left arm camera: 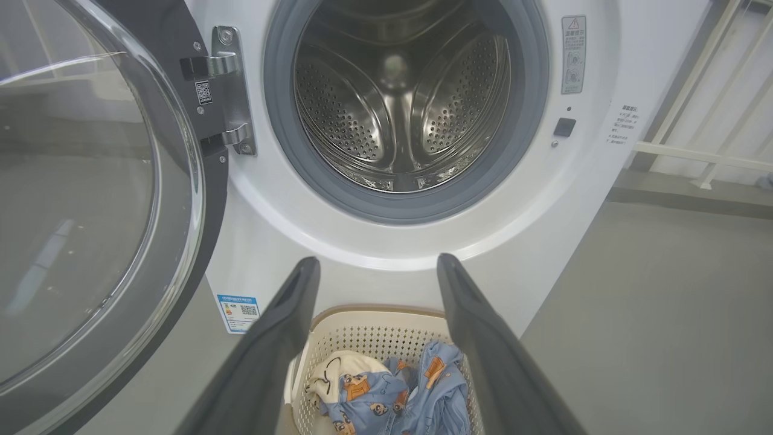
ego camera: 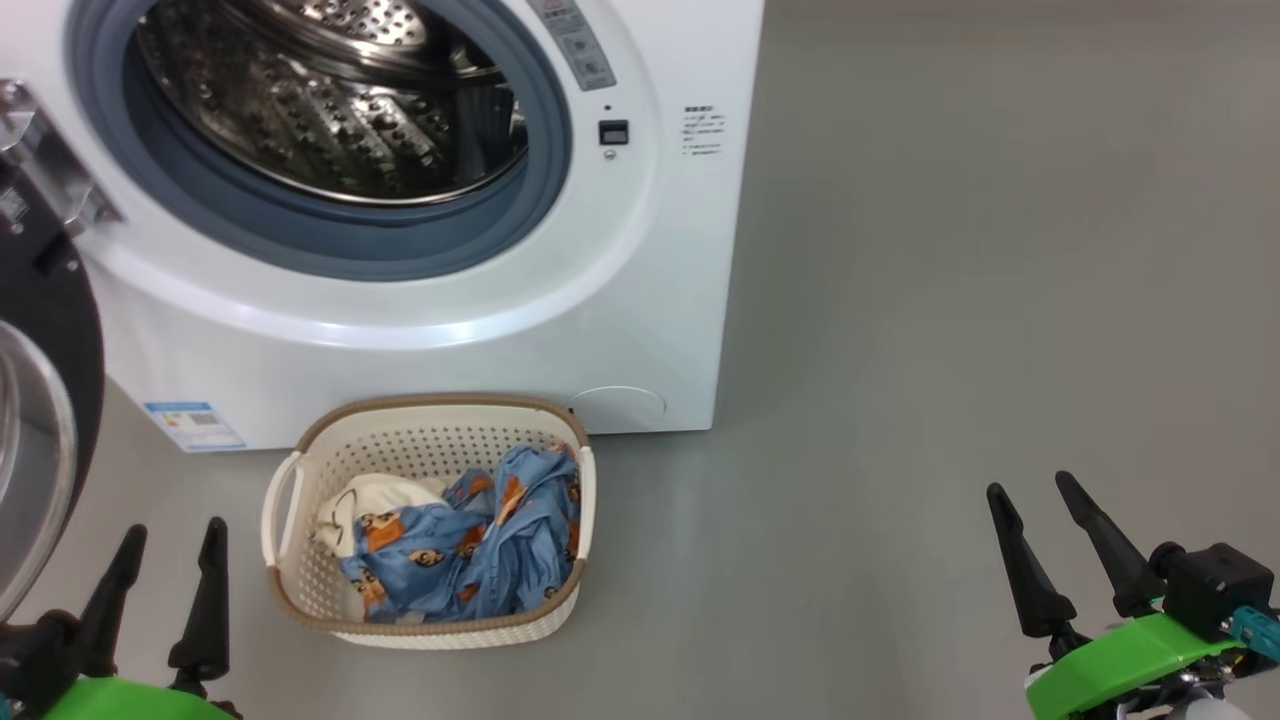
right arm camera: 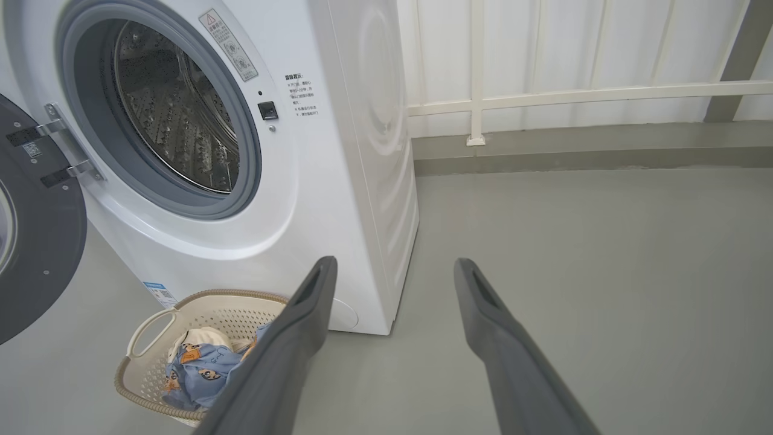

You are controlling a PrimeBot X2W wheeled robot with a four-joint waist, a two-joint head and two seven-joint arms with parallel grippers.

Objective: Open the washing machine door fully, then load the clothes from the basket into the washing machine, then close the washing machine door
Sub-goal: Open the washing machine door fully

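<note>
- floor (ego camera: 950,300): plain grey, bare on my right side. A white railing (right arm camera: 574,96) lines the wall beyond.
- washing machine (ego camera: 640,300): white, standing on the floor ahead and to my left. The steel drum (ego camera: 330,110) looks empty inside its grey-blue seal (ego camera: 350,250).
- door (ego camera: 50,330): swung out on the hinge at the machine's left edge. I judge it fully open, so that step is done.
- basket (ego camera: 440,403): cream plastic, on the floor at the machine's foot, below the opening. I cannot tell whether it touches the machine.
- clothes (ego camera: 480,550): blue bear-print fabric with a cream piece at its left edge, all lying in the basket. None are loaded yet.
- left gripper (ego camera: 174,527): fingers spread wide and holding nothing, low beside the basket's left handle and near the door.
- right gripper (ego camera: 1030,484): fingers equally wide and empty, over bare floor well apart from the basket.
- step in hand, by my judgement: loading.
  - The left gripper is the closer one and looks straight over the bundle.
  - I should come down inside the rim and pinch deep where blue and cream overlap, so both pieces lift together.
  - I should raise the bundle clear of the basket's back edge before going forward.
  - I should let go well past the seal so nothing trails on it, keeping my forearm off the open door.
</note>
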